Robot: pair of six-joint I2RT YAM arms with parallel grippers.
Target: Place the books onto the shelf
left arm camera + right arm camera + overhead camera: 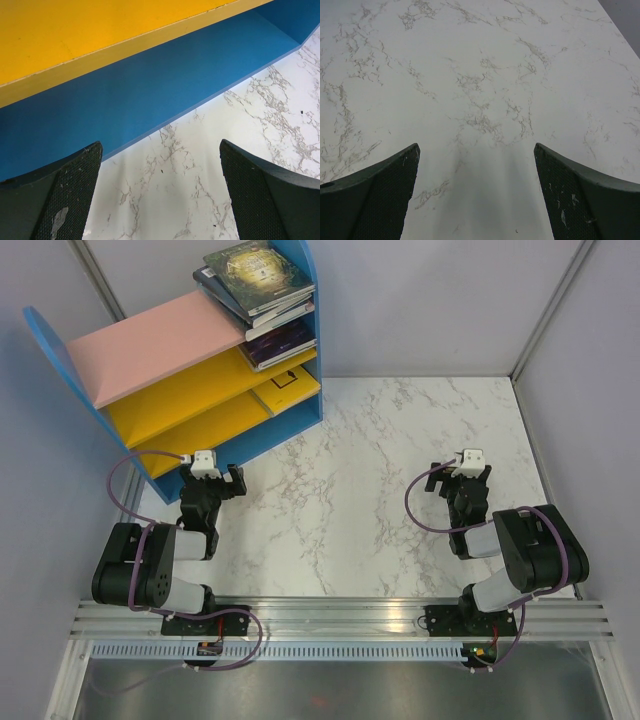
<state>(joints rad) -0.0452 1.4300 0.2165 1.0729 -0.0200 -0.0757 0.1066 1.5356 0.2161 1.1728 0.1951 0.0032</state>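
The shelf stands at the back left, with blue side panels, a pink top board and two yellow boards. A stack of books, the top one dark green-gold, lies on the right end of the pink board. Dark purple books sit on the yellow board below, and a yellow book lies on the lowest one. My left gripper is open just in front of the shelf's blue base, nothing between its fingers. My right gripper is open over bare marble, also holding nothing.
The marble table runs from the shelf to grey walls at the back and right. The left wrist view shows the lowest yellow board above the blue base. A metal rail carries both arm bases at the near edge.
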